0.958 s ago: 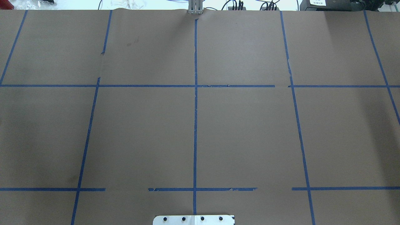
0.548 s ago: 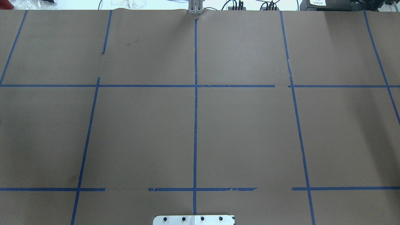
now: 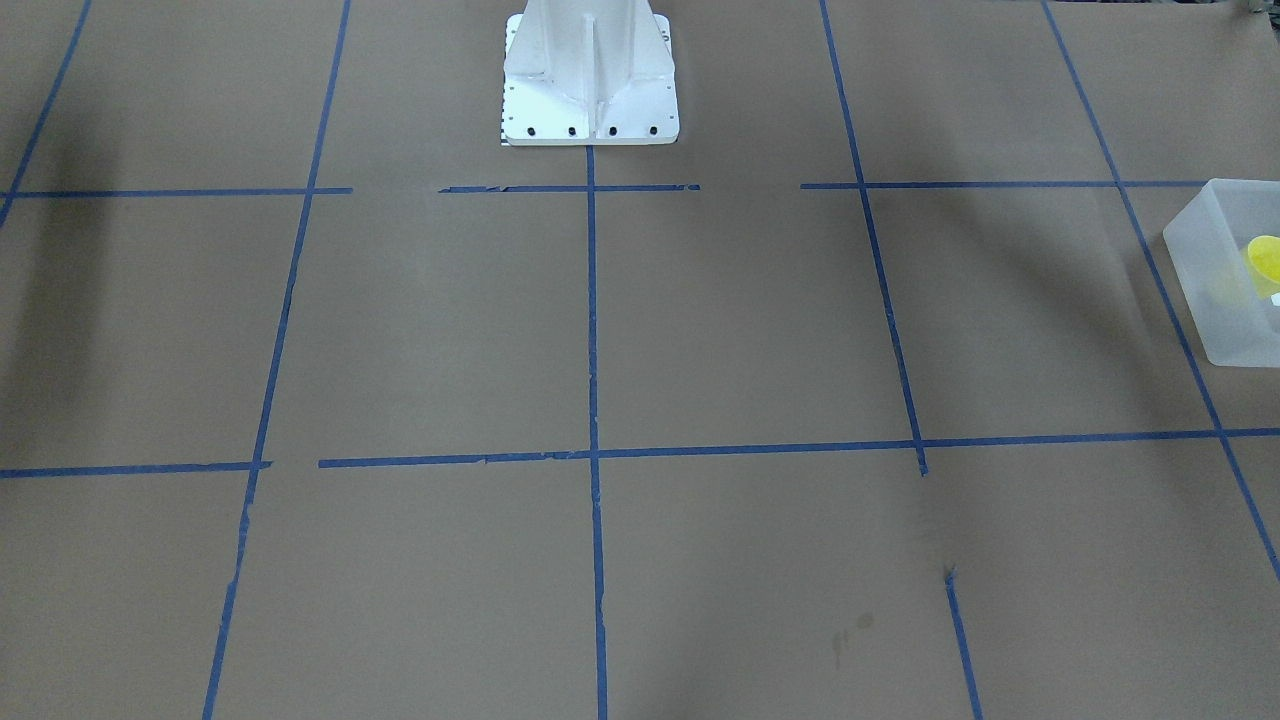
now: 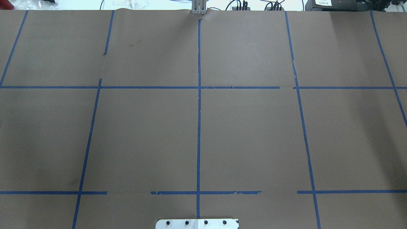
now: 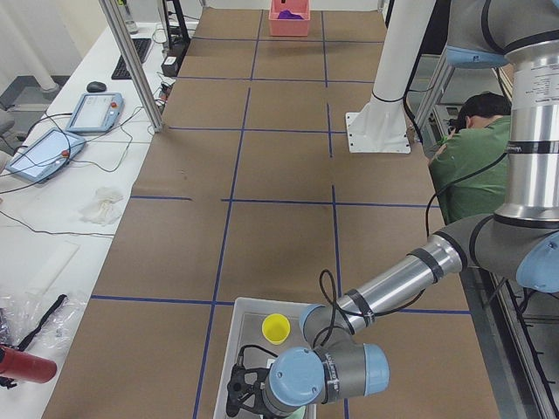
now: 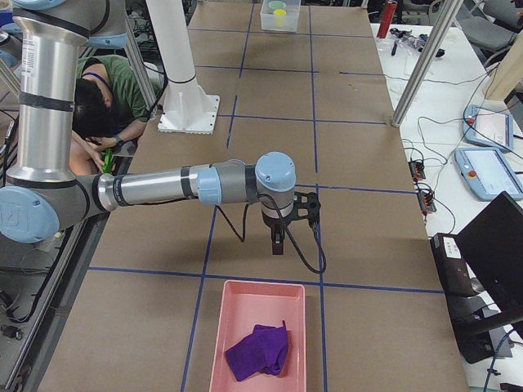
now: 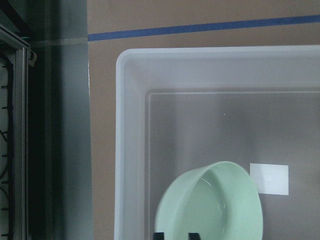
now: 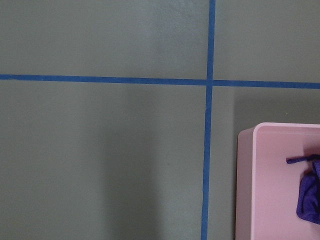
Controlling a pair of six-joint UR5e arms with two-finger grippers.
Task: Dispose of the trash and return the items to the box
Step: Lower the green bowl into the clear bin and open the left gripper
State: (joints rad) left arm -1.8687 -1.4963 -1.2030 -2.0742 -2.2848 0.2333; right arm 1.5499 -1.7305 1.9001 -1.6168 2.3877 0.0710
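- Looking along the table from the robot's left end, finds the left gripper (image 5: 243, 391) on the near, large arm, down at the near end of the box (image 5: 229, 345).
- Shows, from the left wrist, two dark fingertips (image 7: 159, 236) set a little apart with pale green visible between them: parted, not pressed together.
- Puts one tip at the outer left wall of the bowl (image 7: 210, 202) and the other over its inside; cannot tell whether either touches it.
- Has the bowl inside the box, opening up, just beside a white label (image 7: 269, 178).
- Has the yellow cup (image 5: 276, 328) in the same box, opening up, toward the end away from the gripper.
- Sets the box at the left end of the table (image 4: 254, 133), on brown paper crossed by blue tape (image 4: 199, 127).
- Finds the right gripper (image 6: 278, 245) on the near arm of the right-end view, pointing down above the paper, just short of a pink tray (image 6: 245, 306); cannot tell whether its fingers are spread or closed.
- Keeps a purple cloth (image 6: 257, 351) inside the pink tray.
- Shows a person (image 5: 467, 166) in a green shirt, bent low on the robot's side of the table, near the white base (image 3: 590, 80).
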